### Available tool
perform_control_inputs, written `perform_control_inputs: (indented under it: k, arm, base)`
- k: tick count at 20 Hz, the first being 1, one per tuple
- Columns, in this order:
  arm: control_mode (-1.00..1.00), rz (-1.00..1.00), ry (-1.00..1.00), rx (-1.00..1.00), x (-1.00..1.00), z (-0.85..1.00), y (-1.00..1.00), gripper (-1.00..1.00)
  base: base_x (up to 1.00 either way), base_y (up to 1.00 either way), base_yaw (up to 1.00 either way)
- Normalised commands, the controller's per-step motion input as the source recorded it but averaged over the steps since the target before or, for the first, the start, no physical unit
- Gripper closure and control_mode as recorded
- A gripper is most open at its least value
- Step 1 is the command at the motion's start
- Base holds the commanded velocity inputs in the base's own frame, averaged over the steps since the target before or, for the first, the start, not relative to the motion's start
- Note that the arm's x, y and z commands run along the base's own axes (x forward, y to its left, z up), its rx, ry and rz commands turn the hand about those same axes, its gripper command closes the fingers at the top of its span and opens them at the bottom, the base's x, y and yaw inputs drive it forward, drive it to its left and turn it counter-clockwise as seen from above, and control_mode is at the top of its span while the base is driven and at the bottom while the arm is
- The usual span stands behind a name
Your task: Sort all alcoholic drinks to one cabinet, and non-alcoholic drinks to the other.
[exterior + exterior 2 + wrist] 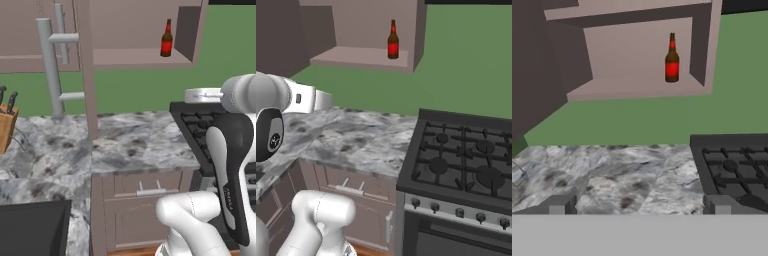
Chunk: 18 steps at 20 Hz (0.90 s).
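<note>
**Amber bottle in the open cabinet, gripper wide and empty**

Marbled grey counter (135,142) runs across the kitchen, under a green wall and pinkish-brown wall cabinets. At the counter's far left edge in the left base view stands a wooden knife block (7,125) with dark handles sticking up. Right of it, a cabinet door (75,65) with a long pale handle (50,67) stands swung open, edge-on to the camera. Below the counter's front edge sit a drawer (150,186) and cupboard fronts with small metal pulls.

Further right is the open cabinet (637,87), its shelf bare but for one thing. The amber bottle (672,59), long-necked with a red label, stands upright near the shelf's right end, close to the right side wall and toward the front edge. It appears the same way in the left base view (166,40) and the right base view (393,41).

Right again, a black stove (466,160) butts against the counter's right edge, with dark grates on top and a row of knobs along its front.

The gripper (637,206) shows its two grey fingertips (559,205) at the bottom of the hand view, spread far apart with nothing between them, over the counter's near edge and well below the bottle.
</note>
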Motion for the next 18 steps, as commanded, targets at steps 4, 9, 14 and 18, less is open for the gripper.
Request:
perform_control_inputs:
  k: [4, 9, 14, 18]
  arm:
    - [1.00, 0.00, 0.00, 0.00, 0.00, 0.00, 0.00, -1.00]
    - [1.00, 0.00, 0.00, 0.00, 0.00, 0.00, 0.00, -1.00]
    - [1.00, 0.00, 0.00, 0.00, 0.00, 0.00, 0.00, -1.00]
    - [1.00, 0.00, 0.00, 0.00, 0.00, 0.00, 0.00, -1.00]
  base:
    - [-0.30, -0.36, 0.00]
    - [-0.20, -0.35, 0.07]
    - [-0.27, -0.32, 0.07]
    - [-0.49, -0.32, 0.05]
